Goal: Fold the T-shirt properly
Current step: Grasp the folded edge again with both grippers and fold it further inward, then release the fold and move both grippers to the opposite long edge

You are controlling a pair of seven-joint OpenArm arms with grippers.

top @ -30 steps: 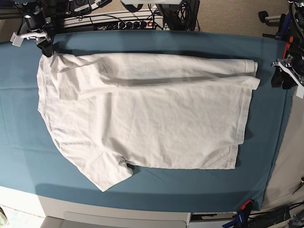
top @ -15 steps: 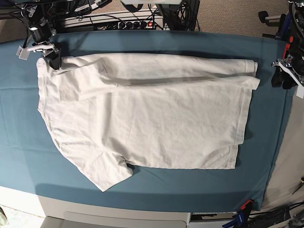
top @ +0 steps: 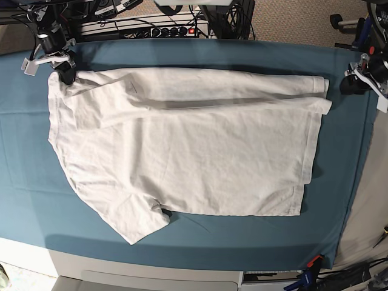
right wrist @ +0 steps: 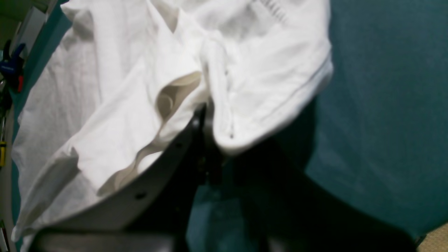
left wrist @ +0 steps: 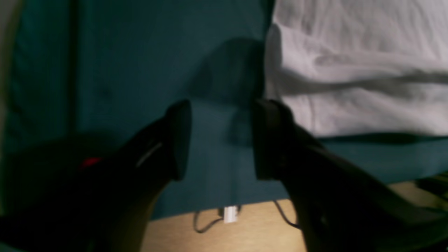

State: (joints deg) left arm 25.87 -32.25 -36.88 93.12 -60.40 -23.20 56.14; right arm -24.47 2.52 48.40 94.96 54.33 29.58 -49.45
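Note:
The white T-shirt (top: 182,145) lies flat on the teal cloth (top: 200,233), collar end to the left, with its far side folded over along the back edge and one sleeve sticking out at the front left. In the base view my right gripper (top: 66,73) is at the shirt's far left corner. The right wrist view shows this gripper (right wrist: 207,147) shut on a bunched fold of the T-shirt (right wrist: 115,91). My left gripper (top: 351,85) is just right of the shirt's far right hem corner. It shows open and empty over teal cloth in the left wrist view (left wrist: 220,140), beside the T-shirt's edge (left wrist: 350,70).
A power strip and cables (top: 151,27) run behind the table's far edge. The white table edge (top: 151,276) is at the front, with clamps (top: 312,264) at the front right corner. Bare floor (left wrist: 245,227) shows beyond the cloth's edge.
My right gripper moved a little right and closer onto the shirt's far left corner. My left gripper moved toward the far side, up to the shirt's far right hem corner.

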